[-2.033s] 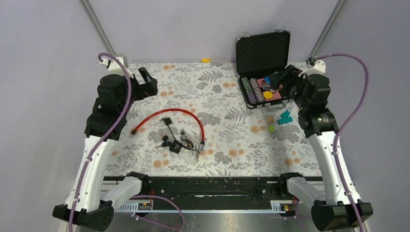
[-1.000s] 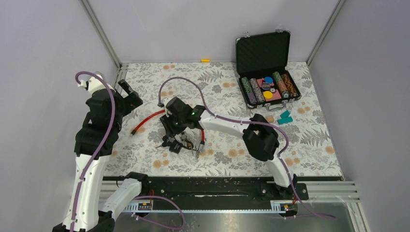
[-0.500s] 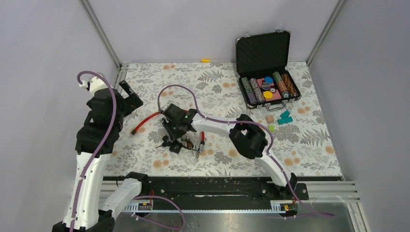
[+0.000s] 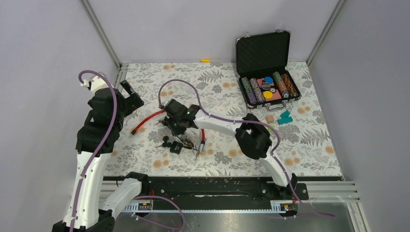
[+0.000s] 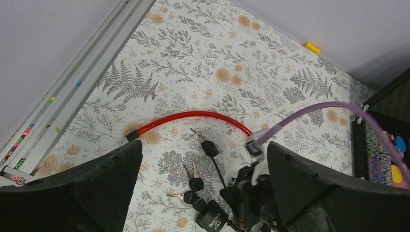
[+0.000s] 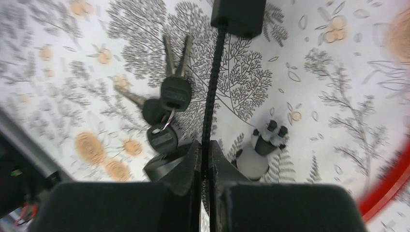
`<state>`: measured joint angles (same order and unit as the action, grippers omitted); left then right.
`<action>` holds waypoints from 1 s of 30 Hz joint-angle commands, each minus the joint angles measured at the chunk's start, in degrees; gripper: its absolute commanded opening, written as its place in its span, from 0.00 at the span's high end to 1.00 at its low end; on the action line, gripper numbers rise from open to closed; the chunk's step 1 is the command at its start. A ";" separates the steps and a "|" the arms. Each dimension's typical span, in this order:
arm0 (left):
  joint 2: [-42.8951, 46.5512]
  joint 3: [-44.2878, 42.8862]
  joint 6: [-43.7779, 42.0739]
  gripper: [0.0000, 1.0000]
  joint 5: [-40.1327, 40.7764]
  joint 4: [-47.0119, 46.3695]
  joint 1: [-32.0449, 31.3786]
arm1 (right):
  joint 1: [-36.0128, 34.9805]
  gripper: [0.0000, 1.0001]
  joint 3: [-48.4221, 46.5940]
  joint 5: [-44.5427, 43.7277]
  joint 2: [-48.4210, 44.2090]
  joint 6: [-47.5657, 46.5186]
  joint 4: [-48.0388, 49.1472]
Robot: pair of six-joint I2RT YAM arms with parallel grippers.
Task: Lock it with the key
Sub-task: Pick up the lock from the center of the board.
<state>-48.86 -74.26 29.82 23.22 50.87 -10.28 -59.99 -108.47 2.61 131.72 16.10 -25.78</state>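
Note:
A red cable [image 4: 150, 117] curves across the floral mat, and its black-capped end [image 5: 131, 136] lies near the left rail. Three black-headed keys [image 6: 169, 94] on a ring lie beside the black lock body [image 5: 211, 221]. A thin black cord [image 6: 210, 96] runs from a black block [image 6: 238, 17] down between my right gripper's fingers. My right gripper [image 6: 205, 150] is shut on that cord, just above the mat and right of the keys [image 4: 170, 142]. My left gripper [image 5: 204, 145] hangs open high over the mat's left side, holding nothing.
A small panda charm [image 6: 258, 152] lies right of the cord. An open black case of poker chips [image 4: 263, 67] stands at the back right, with small coloured blocks [image 4: 279, 117] in front of it. A yellow piece [image 4: 206, 60] sits at the back edge.
My right arm swung from the case to the keys, and its jaws have closed on the thin black cord. The left arm drew back to the left and has since stayed still.

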 commanded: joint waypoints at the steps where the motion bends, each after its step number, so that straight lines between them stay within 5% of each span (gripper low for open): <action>1: 0.50 -0.82 -1.94 0.01 -1.67 -3.32 0.28 | 3.19 1.00 -5.36 3.18 -12.82 0.25 -2.36; 8: 1.07 -0.53 -3.46 0.01 -4.03 -6.47 0.26 | 8.02 1.00 -5.56 12.93 -21.34 8.20 -2.46; 15: 0.52 1.91 -8.28 0.01 -16.64 -13.61 0.28 | 11.03 1.00 -7.45 16.00 -26.12 5.96 -7.33; 19: 0.32 4.02 -15.28 0.01 -31.46 -19.77 0.26 | 13.90 1.00 -6.46 19.35 -30.88 0.73 -11.84; 24: -4.51 2.68 -27.98 0.01 -60.35 -23.23 0.28 | 16.61 1.00 -5.61 25.00 -36.67 -8.24 -20.50; 27: -8.15 2.89 -35.03 0.01 -76.24 -24.37 -0.01 | 16.95 1.00 -4.81 28.01 -40.32 -22.88 -28.63; 30: -10.60 1.82 -35.97 0.01 -81.30 -27.60 -1.49 | 17.07 1.00 -3.15 26.40 -44.24 -29.53 -32.10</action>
<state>-57.12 -70.39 1.63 -38.39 30.48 -10.52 -42.59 -112.38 25.21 94.21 2.26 -49.58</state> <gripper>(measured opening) 0.989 0.046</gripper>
